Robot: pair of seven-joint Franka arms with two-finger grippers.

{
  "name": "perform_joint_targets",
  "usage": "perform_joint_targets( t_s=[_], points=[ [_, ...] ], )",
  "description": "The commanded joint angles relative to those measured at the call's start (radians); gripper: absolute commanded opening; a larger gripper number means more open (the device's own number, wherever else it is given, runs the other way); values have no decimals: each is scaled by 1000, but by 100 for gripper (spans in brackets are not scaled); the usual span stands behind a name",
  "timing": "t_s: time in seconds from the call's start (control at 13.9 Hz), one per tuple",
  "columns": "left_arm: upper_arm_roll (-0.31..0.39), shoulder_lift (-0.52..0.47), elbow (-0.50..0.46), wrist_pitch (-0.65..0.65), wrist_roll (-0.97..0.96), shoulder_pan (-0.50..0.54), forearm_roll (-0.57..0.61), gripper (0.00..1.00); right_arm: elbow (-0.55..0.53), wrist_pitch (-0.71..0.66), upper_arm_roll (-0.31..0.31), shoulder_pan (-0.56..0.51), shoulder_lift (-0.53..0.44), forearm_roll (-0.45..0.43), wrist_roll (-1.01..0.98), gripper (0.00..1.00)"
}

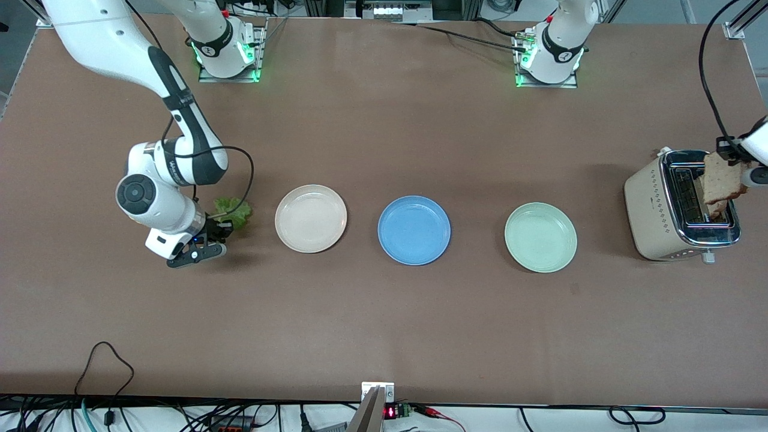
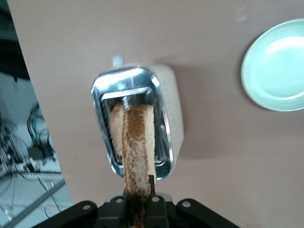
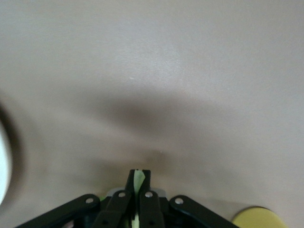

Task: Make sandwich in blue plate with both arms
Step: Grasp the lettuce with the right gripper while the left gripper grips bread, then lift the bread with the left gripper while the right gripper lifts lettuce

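Two grips on from what I see; left gripper [image 2: 137, 204] is clamped on a bread slice [image 1: 722, 183], held over the toaster [image 1: 660, 210] slot at 3 o'clock of the blue plate [image 1: 414, 230]; right gripper [image 3: 139, 183] is pinched on the lettuce leaf [image 1: 234, 213] at 9 o'clock, next to the cream plate [image 1: 311, 218]; pale green plate [image 1: 540, 237] sits between blue plate and toaster.

A brown tabletop [image 1: 384, 312] carries three plates in a row: a cream plate [image 1: 311, 218] toward the right arm's end, the blue plate [image 1: 414, 230] in the middle, a green plate [image 1: 540, 237] next, and a toaster [image 1: 681, 207] at the left arm's end, well apart from each other
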Motion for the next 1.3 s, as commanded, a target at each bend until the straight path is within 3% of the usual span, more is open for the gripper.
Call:
perform_joint_targets(
  t_s=[0.0,0.29,0.58,0.94,1.22],
  points=[
    [-95,54,40,-21,12,-3,-41,1,-10,-65,6,0,-75,-4,-110,0],
    [-189,119,43,-19,-6,-12,-184,1,2,-164,35,6,-141,20,-223,0],
    [-194,235,144,-25,-112,-44,-391,1,80,-295,72,8,-174,33,-250,0],
    [-195,379,146,-10,-129,-83,-777,0,166,-312,99,38,-185,129,-287,0],
    [-195,481,120,120,-59,-84,-1003,0,247,-313,101,86,-171,192,-278,0]
  ],
)
